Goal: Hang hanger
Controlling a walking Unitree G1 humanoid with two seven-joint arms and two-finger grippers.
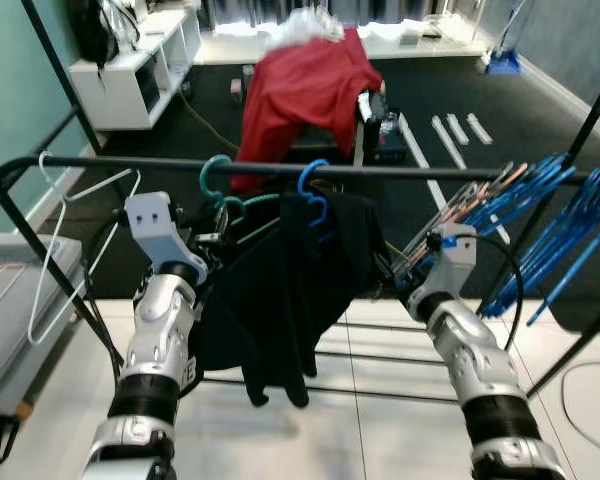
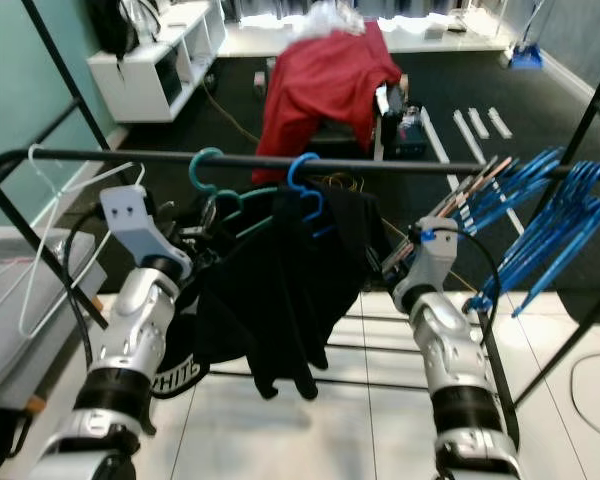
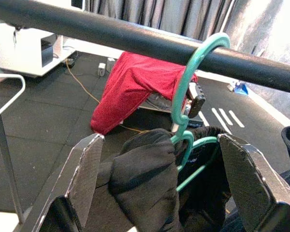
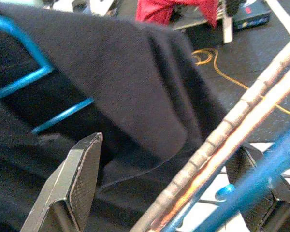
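A teal hanger (image 3: 182,104) carrying a black garment (image 3: 145,179) hangs by its hook on the black rail (image 1: 400,172). My left gripper (image 3: 159,166) is open just below the rail, with the hanger's neck and bunched black cloth between its fingers (image 3: 84,169). Next to it, a blue hanger (image 1: 315,188) holds more black clothing (image 1: 310,290). My right gripper (image 4: 166,188) is open at the right edge of that clothing, with black cloth and a pinkish metal hanger bar (image 4: 222,140) between its fingers.
A white wire hanger (image 1: 65,245) hangs at the rail's left end and several blue hangers (image 1: 555,220) at its right end. Behind the rack, a red cloth (image 1: 305,85) is draped over a stand. White shelves (image 1: 140,60) stand at the back left.
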